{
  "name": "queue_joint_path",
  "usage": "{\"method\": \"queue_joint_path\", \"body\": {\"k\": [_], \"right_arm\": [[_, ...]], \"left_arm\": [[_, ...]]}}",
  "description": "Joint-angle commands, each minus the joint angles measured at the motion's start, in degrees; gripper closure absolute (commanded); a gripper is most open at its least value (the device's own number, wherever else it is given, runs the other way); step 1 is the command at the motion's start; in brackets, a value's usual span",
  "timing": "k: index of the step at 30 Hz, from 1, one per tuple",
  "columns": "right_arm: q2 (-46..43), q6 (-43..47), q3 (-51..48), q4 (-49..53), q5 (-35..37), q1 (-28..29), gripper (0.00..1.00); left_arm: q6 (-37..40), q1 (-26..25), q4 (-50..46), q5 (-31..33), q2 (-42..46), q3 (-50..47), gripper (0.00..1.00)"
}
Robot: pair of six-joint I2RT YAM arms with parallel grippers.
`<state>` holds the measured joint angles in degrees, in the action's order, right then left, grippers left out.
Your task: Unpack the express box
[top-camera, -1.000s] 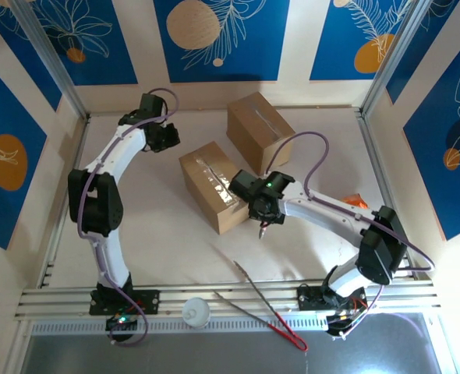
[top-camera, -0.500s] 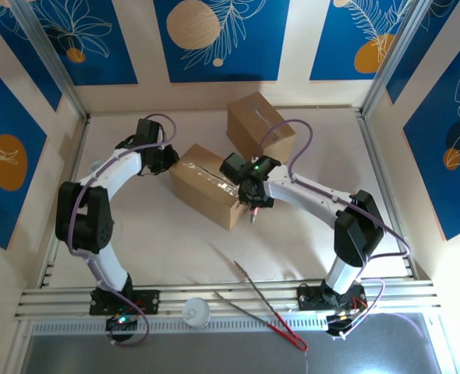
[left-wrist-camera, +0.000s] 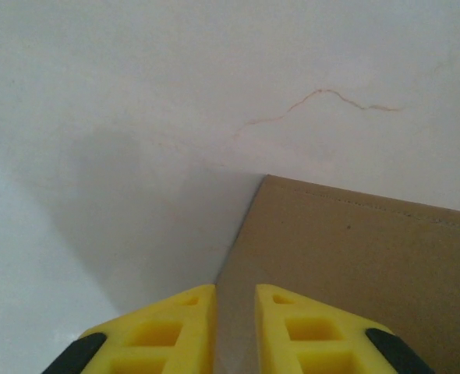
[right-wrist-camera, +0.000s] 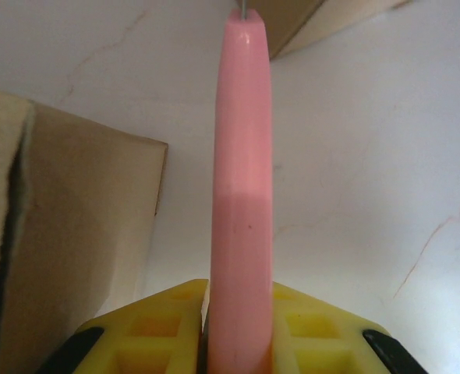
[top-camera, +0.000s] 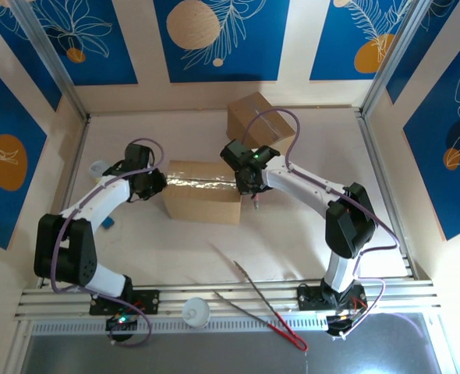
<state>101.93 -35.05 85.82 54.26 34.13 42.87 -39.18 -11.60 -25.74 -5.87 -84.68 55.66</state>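
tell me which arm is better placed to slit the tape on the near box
Right. The right gripper is shut on the pink tool at the taped box's right end. The left gripper, at the left end, holds no tool.

Brown box (top-camera: pixel 203 204); pink tool (right-wrist-camera: pixel 242 195); blue leaf-patterned walls (top-camera: pixel 238 47).
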Motion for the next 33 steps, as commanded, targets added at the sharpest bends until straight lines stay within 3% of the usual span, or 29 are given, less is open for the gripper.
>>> {"method": "queue_joint_path", "body": {"k": [1,7,11,22,30,33], "right_arm": [[0.56,7.39,1.14,-7.63,-4.86,0.66,1.00],[-0.95,7.88,1.12,-6.38,-5.25,-0.51,1.00],[-3.32,5.64,-1.15,-5.81,-5.42,-0.62,1.00],[-10.64,-6.43,-8.66,-5.92,-9.06,1.49,1.00],[-11.87,-11.21,-10.83,-3.87,-9.41,2.17,1.00],[-11.76,-11.44,-10.99,-2.18,-7.79,1.57,1.00]], "left_arm": [[-1.67,-1.94,-0.66,-3.83,-0.48,-0.87,0.76],[-0.53,-1.96,-4.62,0.61,0.63,0.72,0.62],[0.49,-1.90,-6.42,3.22,0.97,2.59,0.61],[1.51,-2.08,1.42,-4.96,-6.79,7.44,0.60],[2.57,-2.04,-0.68,-3.20,-10.12,11.26,0.59],[2.61,-2.07,-1.56,-2.10,-10.23,11.75,0.52]]}}
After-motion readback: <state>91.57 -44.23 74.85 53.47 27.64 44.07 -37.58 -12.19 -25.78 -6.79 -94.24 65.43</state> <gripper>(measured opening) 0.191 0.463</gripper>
